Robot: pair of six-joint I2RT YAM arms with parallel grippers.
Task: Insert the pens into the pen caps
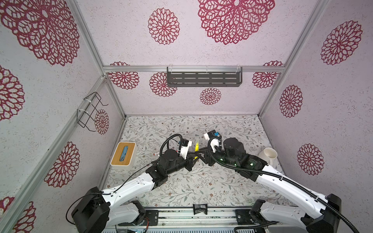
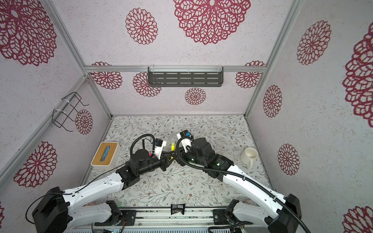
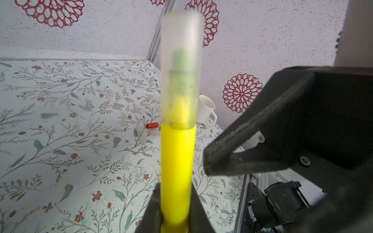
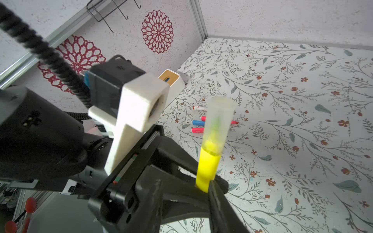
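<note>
Yellow pen (image 3: 177,161), translucent cap (image 3: 181,66) on its tip, stands upright over the middle of the floral bench (image 1: 191,185) between rosette-papered walls (image 1: 201,50); mug (image 1: 267,154) at 3 o'clock, tissue box (image 1: 123,154) at 9. Reaching in from 7 o'clock, left end effector (image 3: 175,191) clamps the barrel low; from 5 o'clock, right end effector (image 4: 184,187), narrowly parted and empty, sits just beside it.

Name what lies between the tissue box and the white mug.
The left gripper, holding the capped yellow pen upright, and the right gripper close beside it; both top views show this.
</note>
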